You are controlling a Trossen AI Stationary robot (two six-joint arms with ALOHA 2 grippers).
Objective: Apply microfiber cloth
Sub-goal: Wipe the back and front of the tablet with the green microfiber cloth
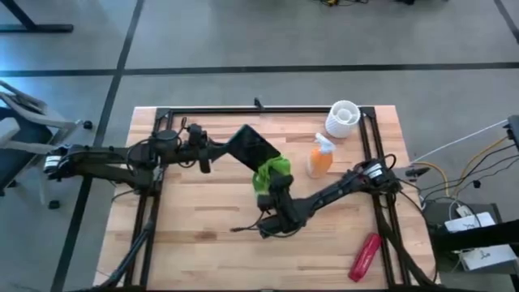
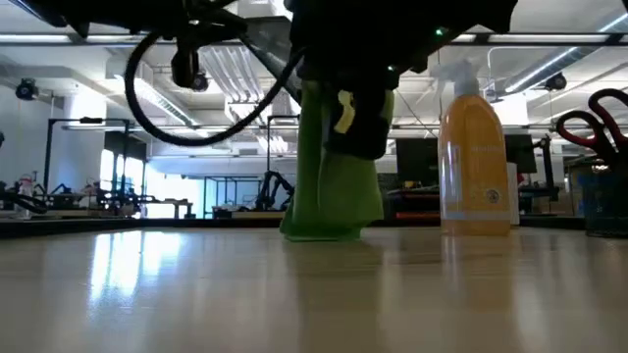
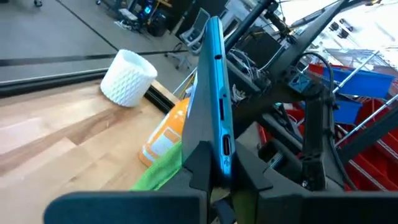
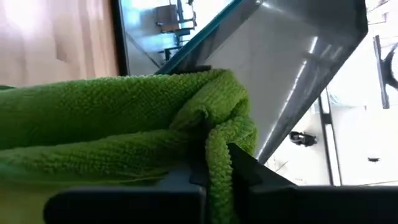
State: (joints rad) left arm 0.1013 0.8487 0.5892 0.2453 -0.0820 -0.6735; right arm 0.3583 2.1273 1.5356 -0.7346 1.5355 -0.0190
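The right gripper (image 1: pixel 272 188) pinched the green cloth (image 1: pixel 270 173) against the tablet (image 1: pixel 254 146), which the left gripper (image 1: pixel 223 149) clamped by its edge above the desk's (image 1: pixel 195 211) middle.

One green cloth (image 1: pixel 270 173), one dark tablet (image 1: pixel 253 146), one orange spray bottle (image 1: pixel 320 157), one white cup (image 1: pixel 342 118), one red tool (image 1: pixel 365 256)

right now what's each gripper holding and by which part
Left gripper clamps the dark tablet by one thin edge. Right gripper pinches a fold of the microfiber cloth.

Left gripper (image 1: pixel 225 148) clamped mid-table; right gripper (image 1: pixel 270 185) pinched on the cloth beside it.
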